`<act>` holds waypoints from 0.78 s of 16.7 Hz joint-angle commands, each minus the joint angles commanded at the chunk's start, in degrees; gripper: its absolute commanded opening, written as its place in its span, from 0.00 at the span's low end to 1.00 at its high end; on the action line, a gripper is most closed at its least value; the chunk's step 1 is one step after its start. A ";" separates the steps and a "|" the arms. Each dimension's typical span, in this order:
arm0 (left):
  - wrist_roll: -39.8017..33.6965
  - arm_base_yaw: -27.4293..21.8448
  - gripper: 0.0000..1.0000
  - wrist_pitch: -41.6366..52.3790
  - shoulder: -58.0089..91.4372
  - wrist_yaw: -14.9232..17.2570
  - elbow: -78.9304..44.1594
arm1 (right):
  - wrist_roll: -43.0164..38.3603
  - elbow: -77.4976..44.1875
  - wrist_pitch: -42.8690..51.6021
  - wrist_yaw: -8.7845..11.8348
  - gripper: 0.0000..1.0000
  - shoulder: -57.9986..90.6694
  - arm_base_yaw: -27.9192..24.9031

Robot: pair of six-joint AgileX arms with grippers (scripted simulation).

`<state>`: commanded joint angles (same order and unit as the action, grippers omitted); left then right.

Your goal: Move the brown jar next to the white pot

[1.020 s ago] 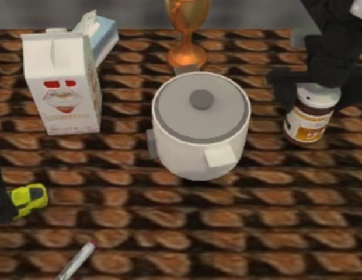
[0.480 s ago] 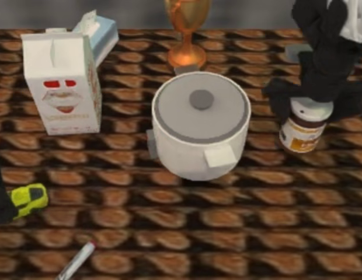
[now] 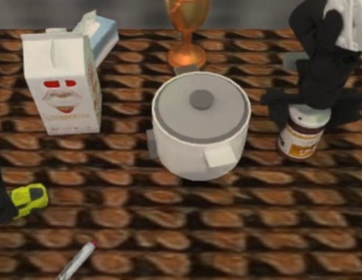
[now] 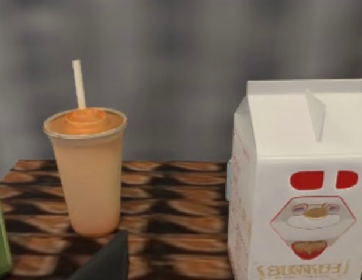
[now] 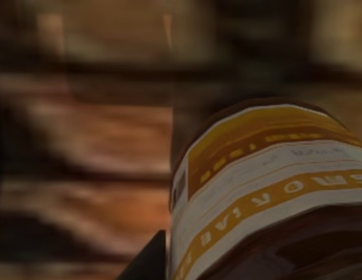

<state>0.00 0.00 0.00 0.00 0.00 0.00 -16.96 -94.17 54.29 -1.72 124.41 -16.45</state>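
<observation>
While clamping the brown jar (image 3: 300,137), right pincer (image 3: 312,111) | lowering gently, upright, beside white pot (image 3: 199,125) | avoid bumping.

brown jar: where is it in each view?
Top view: brown jar at the table's right, under the right gripper, apart from the white pot.
Left wrist view: not in it.
Right wrist view: jar label fills the frame's near side.
Shared landmark: the jar's white-and-orange label.

Honestly nothing readable here: the white carton (image 4: 300,186) and the brown jar (image 5: 268,192) label both carry lettering, just garbled and upside down.
</observation>
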 joint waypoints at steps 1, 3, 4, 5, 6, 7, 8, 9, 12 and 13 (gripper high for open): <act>0.00 0.00 1.00 0.00 0.00 0.00 0.00 | 0.00 0.00 0.00 0.00 0.23 0.00 0.00; 0.00 0.00 1.00 0.00 0.00 0.00 0.00 | 0.00 0.00 0.00 0.00 0.38 0.00 0.00; 0.00 0.00 1.00 0.00 0.00 0.00 0.00 | 0.00 0.00 0.00 0.00 0.45 0.00 0.00; 0.00 0.00 1.00 0.00 0.00 0.00 0.00 | 0.00 0.00 0.00 0.00 0.53 0.00 0.00; 0.00 0.00 1.00 0.00 0.00 0.00 0.00 | 0.00 0.00 0.00 0.00 0.60 0.00 0.00; 0.00 0.00 1.00 0.00 0.00 0.00 0.00 | 0.00 0.00 0.00 0.00 0.68 0.00 0.00; 0.00 0.00 1.00 0.00 0.00 0.00 0.00 | 0.00 0.00 0.00 0.00 0.75 0.00 0.00; 0.00 0.00 1.00 0.00 0.00 0.00 0.00 | 0.00 0.00 0.00 0.00 0.83 0.00 0.00; 0.00 0.00 1.00 0.00 0.00 0.00 0.00 | 0.00 0.00 0.00 0.00 1.00 0.00 0.00; 0.00 0.00 1.00 0.00 0.00 0.00 0.00 | 0.00 0.00 0.00 0.00 1.00 0.00 0.00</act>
<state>0.00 0.00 0.00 0.00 0.00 0.00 -16.96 -94.17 54.29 -1.72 124.41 -16.45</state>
